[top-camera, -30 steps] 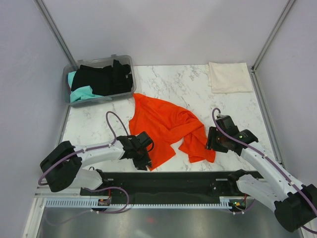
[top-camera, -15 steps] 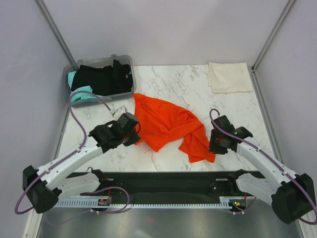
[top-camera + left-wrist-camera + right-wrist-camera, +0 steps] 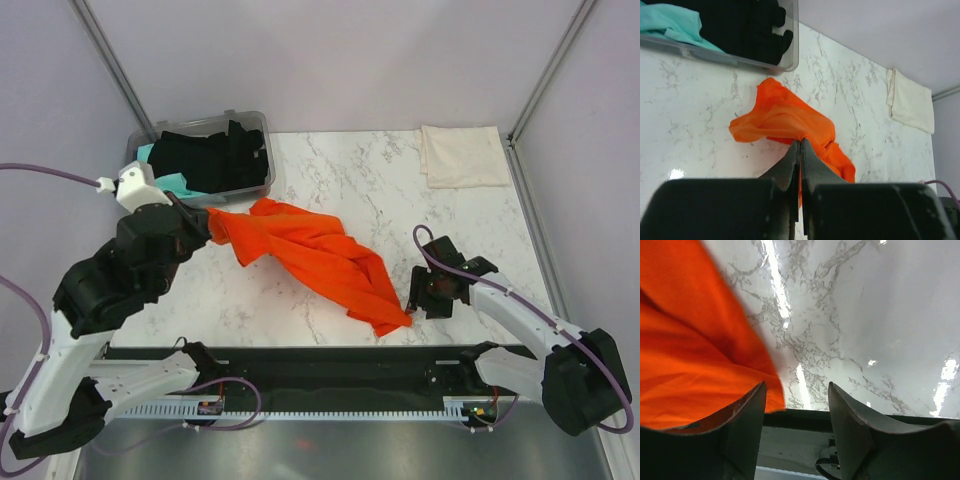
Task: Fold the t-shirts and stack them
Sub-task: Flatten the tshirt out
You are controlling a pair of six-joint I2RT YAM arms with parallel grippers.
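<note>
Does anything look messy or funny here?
Yes. The orange shirt lies twisted and crumpled across the table, one end pinched in the left claw. The cream shirt lies flat and neat.

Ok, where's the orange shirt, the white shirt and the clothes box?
orange t-shirt [image 3: 310, 255], top view, middle of the stretched cloth.
cream t-shirt [image 3: 463, 155], top view, centre of the folded cloth.
plastic bin [image 3: 794, 30], left wrist view, its clear end wall.

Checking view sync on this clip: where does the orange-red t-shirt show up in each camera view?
Top external: orange-red t-shirt stretched diagonally across mid-frame, upper left to lower right.
Left wrist: centre frame, pinched in the shut left tool.
Right wrist: fills the left side of the frame.
Shared landmark: the marble tabletop, seen in all three.
</note>
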